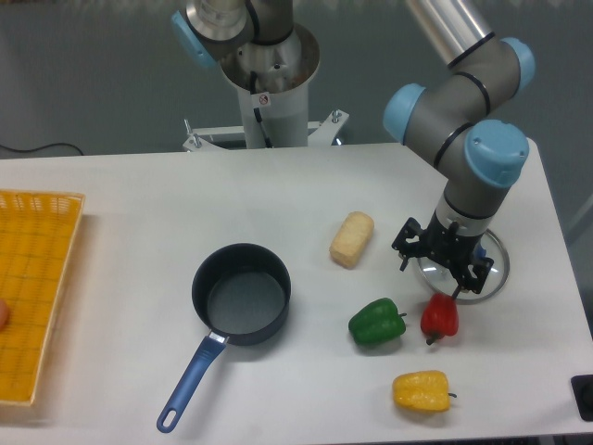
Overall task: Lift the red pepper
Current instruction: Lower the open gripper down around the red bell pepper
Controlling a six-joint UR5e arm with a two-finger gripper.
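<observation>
The red pepper [439, 317] is small and glossy and lies on the white table at the right, with its dark stem pointing to the lower left. My gripper [445, 291] hangs straight down right above it, and its black lower end is still clear above the pepper's top. The fingertips are open above the pepper, not shut on it.
A green pepper [376, 323] lies just left of the red one and a yellow pepper [422, 391] lies in front. A glass lid [491, 269] lies behind the gripper. A bread roll [352, 238], a black pan with a blue handle [241, 294] and a yellow basket [37, 287] are further left.
</observation>
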